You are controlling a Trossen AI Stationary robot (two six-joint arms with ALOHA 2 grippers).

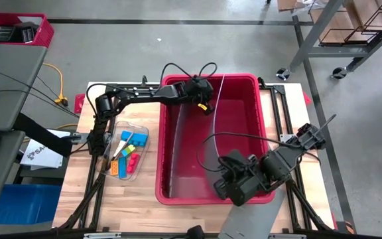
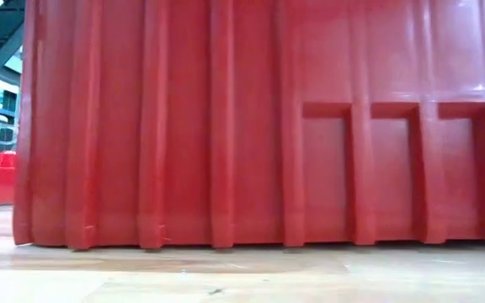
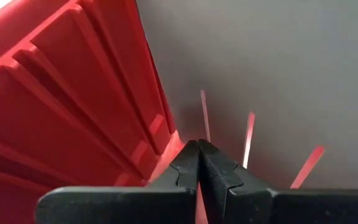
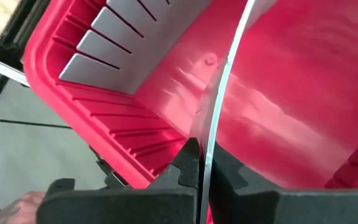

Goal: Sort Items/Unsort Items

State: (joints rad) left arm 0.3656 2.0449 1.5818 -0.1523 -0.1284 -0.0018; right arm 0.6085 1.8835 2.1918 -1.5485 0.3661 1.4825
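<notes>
Left tool [image 1: 206, 106]: clenched on nothing, fingers [image 3: 188, 165] pressed together, inside the red bin [image 1: 244, 83] near its far wall.
Right tool [image 1: 225, 180]: clenched, over the bin's near rim, a thin pale divider sheet [image 4: 219, 106] at its fingertips.
Items [image 1: 127, 154]: in a clear tray [image 1: 138, 127] near the desk's [image 1: 144, 206] left edge, beside the bin.

It looks like a workshop or lab: grey concrete floor [image 1: 178, 46], metal racks on wheels [image 1: 323, 40], a wooden desk [image 1: 144, 199] with cables.
</notes>
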